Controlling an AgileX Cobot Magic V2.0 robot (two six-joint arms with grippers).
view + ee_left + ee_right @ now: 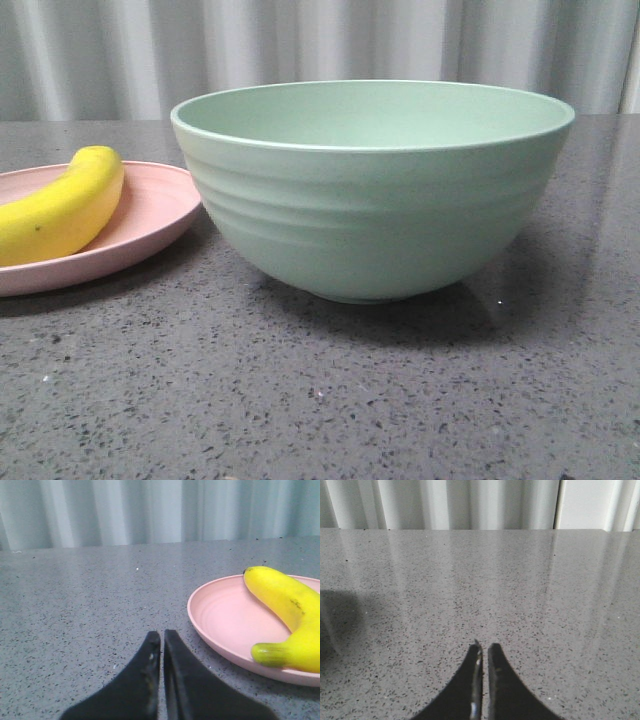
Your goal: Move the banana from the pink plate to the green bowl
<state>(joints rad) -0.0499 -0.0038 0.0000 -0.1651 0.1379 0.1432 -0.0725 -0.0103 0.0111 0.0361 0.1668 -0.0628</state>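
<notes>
The banana (287, 610) lies on the plate (225, 622), which sits just beside the bowl (372, 200) on the desk (320, 400). It looks smooth and glossy, so I judge it light, fairly stiff and apt to slip; I'd take it across its thick middle, not by the narrow stem end. My left gripper (162, 640) is closed and holds nothing; it is near the plate's rim, apart from the banana. My right gripper (484, 650) is closed and empty too, over bare desk.
</notes>
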